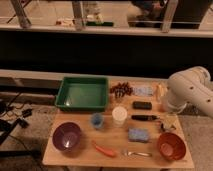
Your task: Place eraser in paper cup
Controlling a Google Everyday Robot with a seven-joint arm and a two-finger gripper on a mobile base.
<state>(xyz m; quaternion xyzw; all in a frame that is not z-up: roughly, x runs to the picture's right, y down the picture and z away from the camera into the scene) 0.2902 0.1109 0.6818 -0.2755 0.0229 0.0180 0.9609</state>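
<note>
From my station I see the wooden table [75, 159] spread across the view. The arm [192, 90] comes in from the right, its white casing bulking over the table's right edge. The gripper [166, 125] hangs below that casing, pale. It sits close to the right edge, just on the far side of the orange bowl [171, 146] and to the right of the pen-like stick [145, 118]. I read its fingers as released, with nothing grasped.

The eraser [142, 105] lies flat on the table, right of centre and towards the far side, its long side running left to right. It is apart from the gripper, to the left of it and a little farther back. The pen-like stick lies just nearer than the eraser and roughly parallel to it.

The paper cup [119, 115] stands upright to the left of the eraser and slightly nearer, with bare wood between the two. The blue cup [97, 120] stands just left of the paper cup, also upright, not touching it.

The blue sponge [138, 134] lies nearer than the stick. A green tray [82, 104] takes the far left part of the table, and a purple bowl [66, 136] sits at the near left. Between the two bowls, along the near edge, lie an orange-red object [104, 149] and a small metal utensil [137, 153]. At the far side, right of the tray, I make out a dark reddish cluster [121, 89] and a pale bluish packet [143, 90], but I cannot tell what they are.
</note>
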